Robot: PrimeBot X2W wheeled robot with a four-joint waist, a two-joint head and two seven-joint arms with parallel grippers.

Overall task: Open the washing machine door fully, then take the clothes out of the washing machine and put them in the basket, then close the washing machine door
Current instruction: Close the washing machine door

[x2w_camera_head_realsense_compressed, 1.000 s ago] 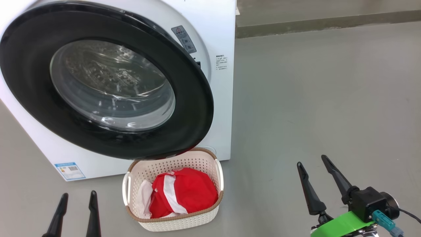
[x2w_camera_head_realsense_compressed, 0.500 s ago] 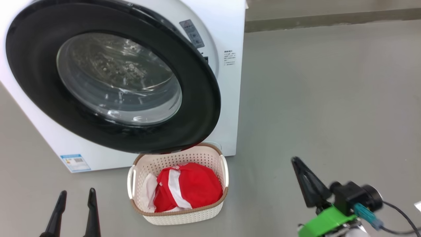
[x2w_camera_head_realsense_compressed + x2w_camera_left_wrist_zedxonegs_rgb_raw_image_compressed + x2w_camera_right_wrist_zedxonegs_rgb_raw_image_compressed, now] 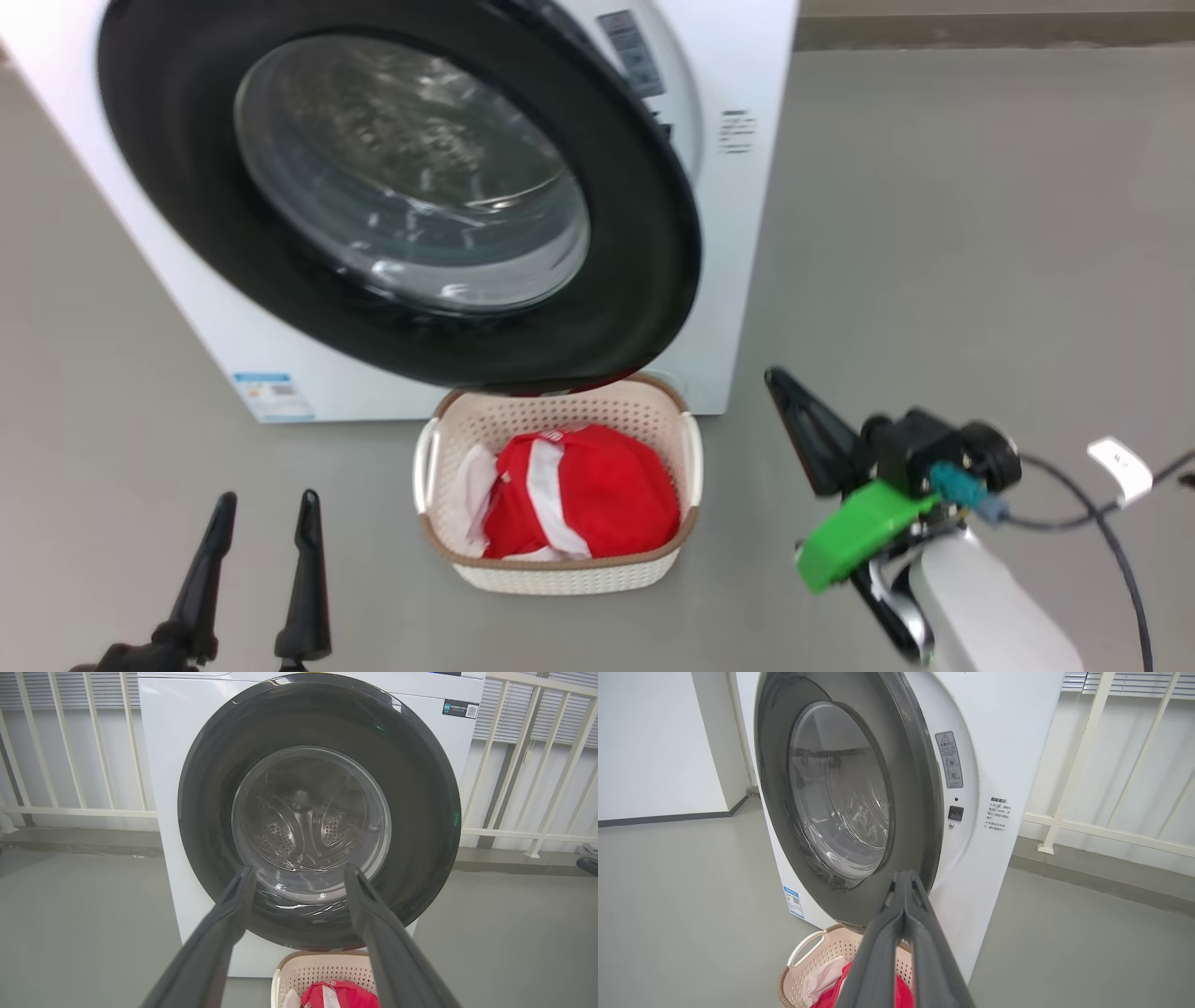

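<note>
Two of three steps looked done: red-and-white clothes (image 3: 597, 495) lay in the cream perforated basket (image 3: 560, 581) at lower centre, while the black-rimmed round glass door (image 3: 644, 280) seemed ajar, left gripper (image 3: 266, 497) with jaws wide, right gripper (image 3: 784, 387) with jaws pinched together, empty.

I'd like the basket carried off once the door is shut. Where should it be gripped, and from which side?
I'd grip the basket by the white side handle on its right, coming down from above. The handle stands off the perforated wall as a loop, giving something to close on. The far rim is poorer: the washing machine door overhangs it.
</note>
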